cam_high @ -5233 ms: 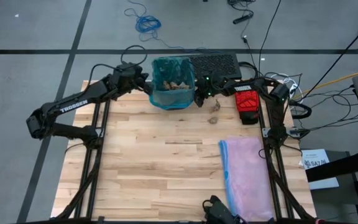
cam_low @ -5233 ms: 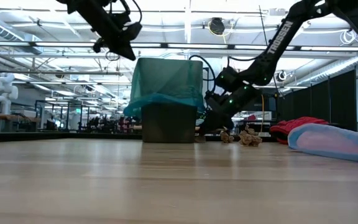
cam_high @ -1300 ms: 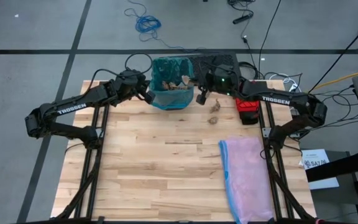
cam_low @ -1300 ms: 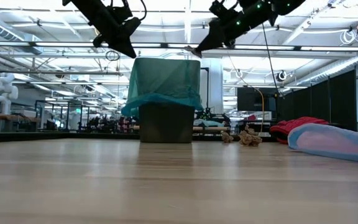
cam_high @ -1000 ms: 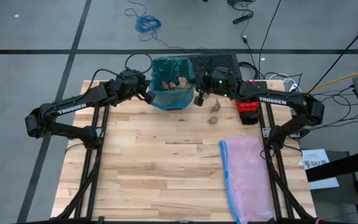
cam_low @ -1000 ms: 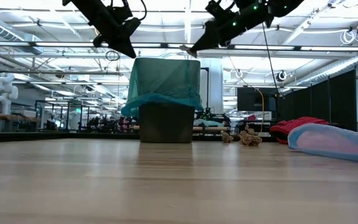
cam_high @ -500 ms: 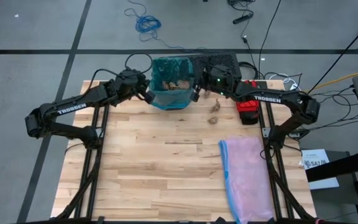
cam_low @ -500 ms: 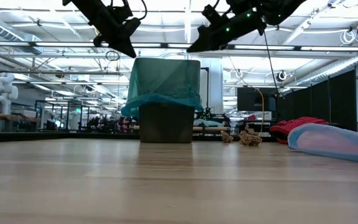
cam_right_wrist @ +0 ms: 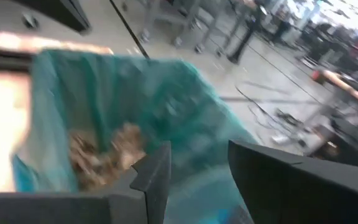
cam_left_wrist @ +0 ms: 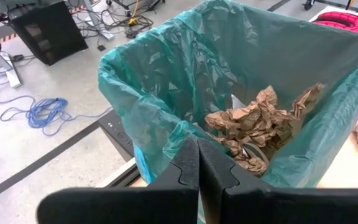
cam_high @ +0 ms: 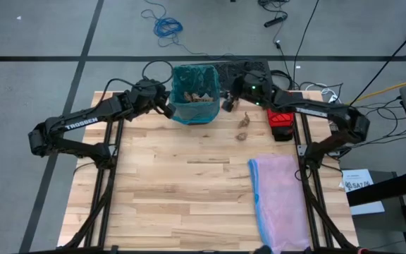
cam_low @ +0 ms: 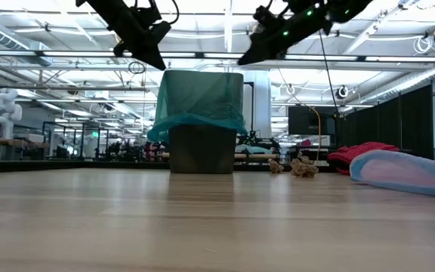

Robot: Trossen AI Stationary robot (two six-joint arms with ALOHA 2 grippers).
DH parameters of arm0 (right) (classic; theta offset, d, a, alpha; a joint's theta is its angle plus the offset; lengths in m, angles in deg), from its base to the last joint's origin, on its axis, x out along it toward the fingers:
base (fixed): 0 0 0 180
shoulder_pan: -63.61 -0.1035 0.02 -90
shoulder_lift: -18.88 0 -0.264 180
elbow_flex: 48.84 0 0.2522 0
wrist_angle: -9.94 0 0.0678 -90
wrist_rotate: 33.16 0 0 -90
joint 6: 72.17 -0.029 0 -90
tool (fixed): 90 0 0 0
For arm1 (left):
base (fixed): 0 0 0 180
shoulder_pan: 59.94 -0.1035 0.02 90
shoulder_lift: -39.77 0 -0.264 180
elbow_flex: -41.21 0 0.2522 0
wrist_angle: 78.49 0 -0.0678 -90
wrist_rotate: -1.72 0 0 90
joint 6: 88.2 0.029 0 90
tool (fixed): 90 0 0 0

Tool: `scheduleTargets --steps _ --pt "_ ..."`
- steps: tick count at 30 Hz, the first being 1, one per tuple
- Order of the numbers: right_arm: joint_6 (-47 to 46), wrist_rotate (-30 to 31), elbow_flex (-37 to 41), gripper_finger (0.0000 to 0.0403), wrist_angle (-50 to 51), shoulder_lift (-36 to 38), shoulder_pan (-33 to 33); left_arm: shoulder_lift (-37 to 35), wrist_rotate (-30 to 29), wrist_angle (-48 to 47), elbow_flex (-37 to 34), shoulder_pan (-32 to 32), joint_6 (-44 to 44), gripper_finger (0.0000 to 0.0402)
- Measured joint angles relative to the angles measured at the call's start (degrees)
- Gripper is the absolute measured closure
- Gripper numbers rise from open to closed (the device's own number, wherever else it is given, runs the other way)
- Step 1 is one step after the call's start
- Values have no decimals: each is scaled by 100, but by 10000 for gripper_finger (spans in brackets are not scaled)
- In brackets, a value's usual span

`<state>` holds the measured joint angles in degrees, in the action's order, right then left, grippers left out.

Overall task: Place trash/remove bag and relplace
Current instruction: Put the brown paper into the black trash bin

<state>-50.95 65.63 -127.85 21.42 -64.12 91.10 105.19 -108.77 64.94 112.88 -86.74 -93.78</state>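
Note:
A dark bin (cam_low: 200, 151) at the table's far edge is lined with the teal bag (cam_high: 196, 92), whose rim folds over the bin's top. Brown paper wads (cam_left_wrist: 260, 124) lie inside it. Two more wads (cam_high: 244, 127) lie on the table right of the bin, also seen in the low view (cam_low: 302, 167). My left gripper (cam_high: 166, 107) is shut and hovers at the bag's left rim (cam_left_wrist: 166, 134). My right gripper (cam_right_wrist: 197, 168) is open with nothing between its fingers. It stands above the bin's right rim (cam_low: 244, 59). My left gripper's shut fingertips (cam_left_wrist: 197, 146) stand right at the bag's rim on the bin's left side, coming slanting down from the table's left. I cannot tell whether they touch the film.
A red glove (cam_high: 280, 116) lies right of the loose wads. A pale pink bag with a blue edge (cam_high: 279, 201) is spread along the right side. A black slab (cam_high: 249, 70) sits behind the bin. Bare wood fills the table's middle and near part.
My right gripper, over the bin's right rim, has opened. The small pale wad at its fingertips a second ago is gone from them. It has then drawn slightly toward the table's right edge.

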Motion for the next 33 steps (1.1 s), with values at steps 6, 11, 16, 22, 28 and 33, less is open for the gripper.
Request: scheduleTargets --steps 6,11,16,22,28,33 --pt "-107 56 0 268 1745 646 306 0 0 -15 -2 0 1 401" --pt "-608 -778 125 274 2876 620 779 0 -1 -5 -2 0 -3 402" --pt "-663 -921 778 269 2393 243 1033 0 -1 -4 -2 0 -9 402" --pt "-936 -909 1172 240 1449 -477 1199 0 0 -3 -2 0 -11 402" --pt "-1004 -868 1169 204 1113 -1097 1196 0 0 -10 -2 0 -9 401" --pt "-1097 -709 1169 186 781 -1583 1232 0 0 -27 -2 0 -7 402"
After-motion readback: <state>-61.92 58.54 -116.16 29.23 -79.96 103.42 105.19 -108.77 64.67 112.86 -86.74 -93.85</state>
